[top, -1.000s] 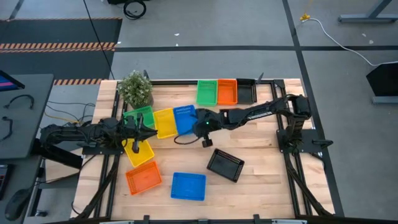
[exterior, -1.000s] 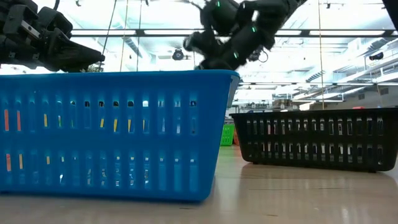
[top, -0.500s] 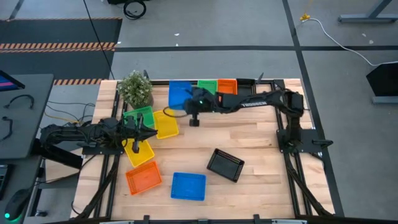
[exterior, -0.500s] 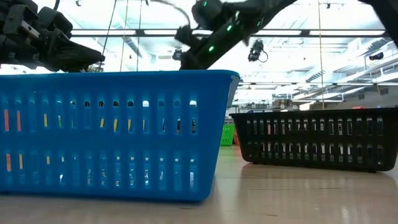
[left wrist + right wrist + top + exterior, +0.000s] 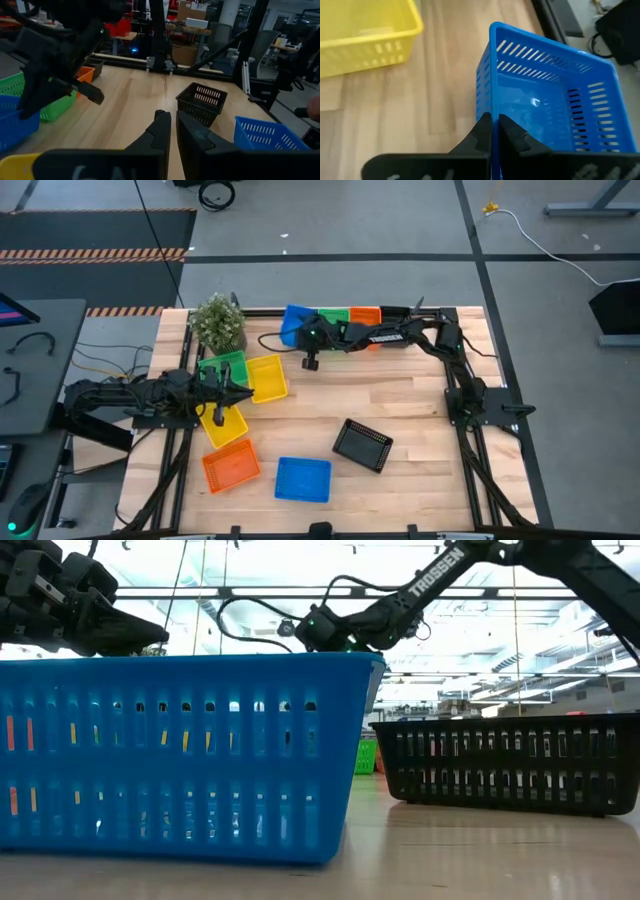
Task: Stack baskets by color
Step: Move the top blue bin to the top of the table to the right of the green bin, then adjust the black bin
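At the left of the overhead frame my left arm lies low and stretched toward the centre, my left gripper [image 5: 222,413] shut on nothing in the air above the baskets. Toward the upper centre my right arm reaches across the far edge, elbow bent; my right gripper [image 5: 495,131] is clamped on the wall of a blue perforated plastic basket [image 5: 547,110], holding it tilted beside the green basket [image 5: 334,316].
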Controlling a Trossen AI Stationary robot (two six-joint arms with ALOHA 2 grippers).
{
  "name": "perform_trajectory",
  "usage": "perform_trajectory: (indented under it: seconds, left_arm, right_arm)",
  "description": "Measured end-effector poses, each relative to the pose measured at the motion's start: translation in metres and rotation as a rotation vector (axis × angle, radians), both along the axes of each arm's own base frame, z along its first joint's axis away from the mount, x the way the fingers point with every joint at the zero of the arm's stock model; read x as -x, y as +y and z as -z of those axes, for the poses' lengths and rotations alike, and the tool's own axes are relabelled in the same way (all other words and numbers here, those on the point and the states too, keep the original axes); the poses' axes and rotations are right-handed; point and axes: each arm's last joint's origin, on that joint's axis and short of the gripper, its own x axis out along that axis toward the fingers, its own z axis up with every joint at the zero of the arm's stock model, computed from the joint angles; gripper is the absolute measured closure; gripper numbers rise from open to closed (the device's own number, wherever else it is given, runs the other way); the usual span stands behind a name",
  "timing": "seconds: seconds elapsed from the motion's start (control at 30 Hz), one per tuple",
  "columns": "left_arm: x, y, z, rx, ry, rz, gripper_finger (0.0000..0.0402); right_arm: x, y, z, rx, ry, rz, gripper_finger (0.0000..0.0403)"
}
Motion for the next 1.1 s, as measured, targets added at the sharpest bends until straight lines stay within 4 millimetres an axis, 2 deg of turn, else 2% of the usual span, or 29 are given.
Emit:
perform_trajectory:
  seconds: [0.13,0.4,0.6,0.83,0.93,1.1]
  left_arm:
    - [0.0,0.0,0.0,0.0,-0.001,0.0,0.0363]
    - [0.0,0.0,0.0,0.0,0.0,0.0,0.0371]
    - [0.0,0.0,0.0,0.0,0.0,0.0,0.0365]
    - [0.0,0.0,0.0,0.0,0.0,0.0,0.0367]
    - [0.0,0.0,0.0,0.0,0.0,0.0,0.037]
    - [0.0,0.0,0.0,0.0,0.0,0.0,0.0369]
  right_arm:
    - [0.002,0.0,-0.005,0.005,0.01,0.005,0.0388]
    - [0.011,0.002,0.004,-0.028,0.141,-0.007,0.0383]
    - [0.012,0.002,0.005,-0.026,0.161,-0.016,0.0376]
    - [0.013,0.002,0.005,-0.003,0.181,-0.035,0.0328]
    - [0.015,0.003,-0.003,0.002,0.168,-0.036,0.03]
    - [0.021,0.013,-0.036,0.003,0.119,-0.054,0.0275]
